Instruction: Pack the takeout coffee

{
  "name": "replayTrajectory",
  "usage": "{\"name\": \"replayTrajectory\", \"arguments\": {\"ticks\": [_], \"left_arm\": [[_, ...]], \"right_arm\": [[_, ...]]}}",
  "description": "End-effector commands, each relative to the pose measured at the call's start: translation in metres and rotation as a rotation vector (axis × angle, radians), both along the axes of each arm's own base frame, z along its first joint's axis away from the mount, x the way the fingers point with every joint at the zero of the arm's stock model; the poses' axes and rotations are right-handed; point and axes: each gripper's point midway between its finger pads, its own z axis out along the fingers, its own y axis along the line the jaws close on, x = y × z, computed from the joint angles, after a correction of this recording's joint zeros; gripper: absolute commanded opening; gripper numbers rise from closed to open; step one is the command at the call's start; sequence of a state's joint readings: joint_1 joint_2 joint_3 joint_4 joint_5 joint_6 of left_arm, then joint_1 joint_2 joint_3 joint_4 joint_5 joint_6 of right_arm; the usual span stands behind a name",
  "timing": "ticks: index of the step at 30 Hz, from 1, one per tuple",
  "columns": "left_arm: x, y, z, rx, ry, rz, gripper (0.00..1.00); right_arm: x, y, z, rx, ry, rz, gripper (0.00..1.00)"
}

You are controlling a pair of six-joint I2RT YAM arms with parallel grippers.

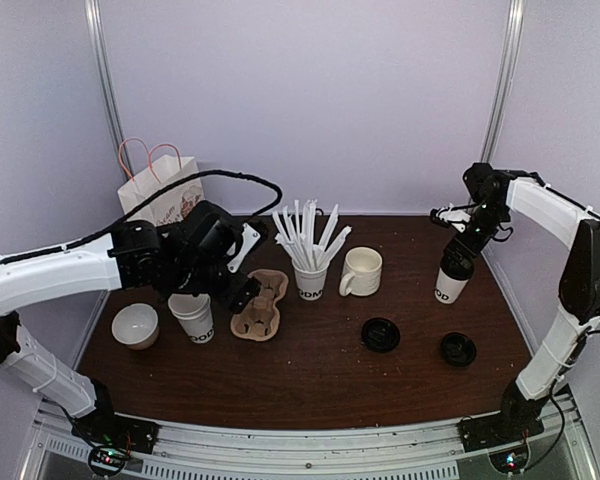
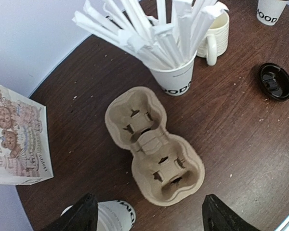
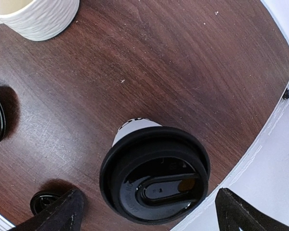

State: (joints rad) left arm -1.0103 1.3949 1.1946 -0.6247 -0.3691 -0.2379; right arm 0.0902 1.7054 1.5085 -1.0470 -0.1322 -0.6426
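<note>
We count at least four printed paper cups: lidded cup (image 1: 448,287), stacked open cups (image 1: 194,318), stick-filled cup (image 1: 310,281). We see three black lids, one on the lidded cup plus left loose lid (image 1: 380,334) and right loose lid (image 1: 458,348). We log one each: ceramic mug (image 1: 361,271), bowl (image 1: 135,325), cardboard carrier (image 1: 260,306), paper bag (image 1: 160,192).

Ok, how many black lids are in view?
3 lids. One on the right paper cup; two loose on the table, right of centre. The left arm may hide more.
</note>
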Motion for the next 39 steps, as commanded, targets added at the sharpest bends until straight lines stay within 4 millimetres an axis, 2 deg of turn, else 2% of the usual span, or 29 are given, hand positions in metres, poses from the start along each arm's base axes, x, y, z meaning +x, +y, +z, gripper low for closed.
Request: {"name": "replayTrajectory", "arguments": {"ticks": [1,4,8,12,16,21,24,31,39], "left_arm": [[0.002,0.04,0.034,0.141,-0.047,0.065,0.77],[-0.005,0.062,0.035,0.198,0.025,0.075,0.76],[-0.019,0.073,0.018,0.239,0.187,0.071,0.69],[-0.021,0.091,-0.005,0.301,0.297,0.132,0.54],[-0.023,0.096,-0.023,0.243,0.428,0.164,0.46],[-0.021,0.093,-0.038,0.254,0.48,0.153,0.48],[-0.016,0.094,-0.048,0.253,0.512,0.158,0.43],[-0.009,0.094,-0.067,0.244,0.558,0.163,0.35],[-0.001,0.094,-0.079,0.269,0.562,0.157,0.23]], "right_arm": [[-0.01,0.002,0.045,0.039,-0.081,-0.012,1.0],[-0.016,0.012,0.067,0.107,-0.136,-0.006,1.0],[-0.024,0.048,0.083,0.29,-0.193,0.051,0.96],[-0.036,0.076,0.076,0.371,-0.2,0.128,0.91],[-0.049,0.102,0.07,0.432,-0.144,0.185,0.89],[-0.071,0.134,0.061,0.481,-0.087,0.286,0.85],[-0.083,0.15,0.054,0.457,-0.058,0.346,0.83],[-0.113,0.179,0.042,0.43,0.007,0.484,0.81],[-0.128,0.199,0.033,0.379,0.039,0.572,0.8]]}}
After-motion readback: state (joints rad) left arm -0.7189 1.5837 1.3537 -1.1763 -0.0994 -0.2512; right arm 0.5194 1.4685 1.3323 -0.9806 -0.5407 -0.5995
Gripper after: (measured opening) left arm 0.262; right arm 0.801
